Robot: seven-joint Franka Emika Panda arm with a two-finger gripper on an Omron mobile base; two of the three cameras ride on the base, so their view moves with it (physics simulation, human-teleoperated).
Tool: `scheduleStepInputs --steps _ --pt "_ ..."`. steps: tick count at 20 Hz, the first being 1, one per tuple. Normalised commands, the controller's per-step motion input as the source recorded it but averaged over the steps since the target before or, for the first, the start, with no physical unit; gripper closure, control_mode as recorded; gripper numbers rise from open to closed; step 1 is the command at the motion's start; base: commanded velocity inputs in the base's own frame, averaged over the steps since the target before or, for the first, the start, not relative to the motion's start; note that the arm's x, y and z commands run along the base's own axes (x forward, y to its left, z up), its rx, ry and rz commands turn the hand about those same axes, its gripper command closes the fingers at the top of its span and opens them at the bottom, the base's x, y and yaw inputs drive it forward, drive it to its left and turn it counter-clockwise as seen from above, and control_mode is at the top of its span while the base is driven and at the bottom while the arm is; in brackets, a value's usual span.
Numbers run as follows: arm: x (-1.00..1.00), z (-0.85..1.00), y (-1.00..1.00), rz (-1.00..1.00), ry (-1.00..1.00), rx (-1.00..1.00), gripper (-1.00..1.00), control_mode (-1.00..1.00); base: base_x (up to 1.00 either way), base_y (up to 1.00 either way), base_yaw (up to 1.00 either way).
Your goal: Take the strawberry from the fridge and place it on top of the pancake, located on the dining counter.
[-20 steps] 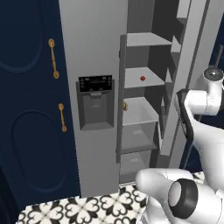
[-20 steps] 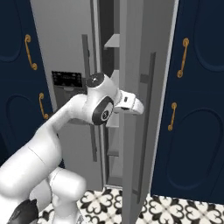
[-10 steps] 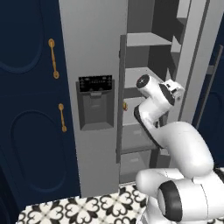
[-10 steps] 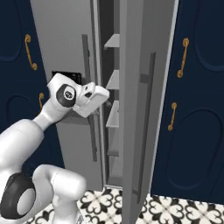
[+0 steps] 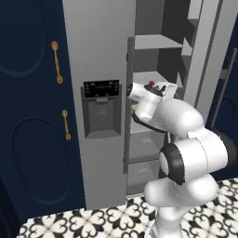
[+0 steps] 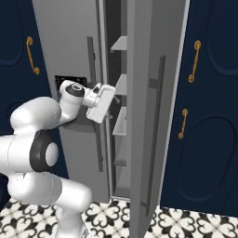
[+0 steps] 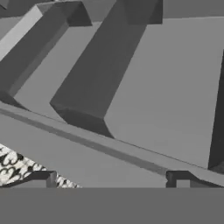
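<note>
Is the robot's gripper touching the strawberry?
Apart. In the hand view the gripper is open, with bare grey fridge shelves between its tips and no strawberry there.

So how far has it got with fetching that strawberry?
Early days. Done: the fridge has its right door open, baring grey shelves. In hand: the arm reaches toward that opening, and its gripper is open and holds nothing. The strawberry looks like the tiny red speck just above the arm, on a shelf. Left: grasp it, carry it away and set it on the pancake.
</note>
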Motion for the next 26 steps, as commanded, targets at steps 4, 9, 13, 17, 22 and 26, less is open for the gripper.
scheduleStepInputs --steps 4,9,13,17,22,26 --pt "0.32 -0.02 -0.77 0.00 0.15 -0.14 -1.00 -1.00 0.00 0.00 0.00" --pt "0.00 0.00 -0.86 0.00 0.00 -0.02 -1.00 -1.00 0.00 0.00 0.00" --pt "0.00 0.00 -0.86 0.00 0.00 0.00 -1.00 -1.00 0.00 0.00 0.00" --pt "0.00 0.00 -0.94 0.00 0.00 0.00 -1.00 -1.00 0.00 0.00 0.00" --pt "0.00 0.00 -0.50 0.00 -0.01 0.04 -1.00 -1.00 0.00 0.00 0.00" --pt "0.01 0.00 -0.52 0.00 0.00 0.06 -1.00 -1.00 0.00 0.00 0.00"
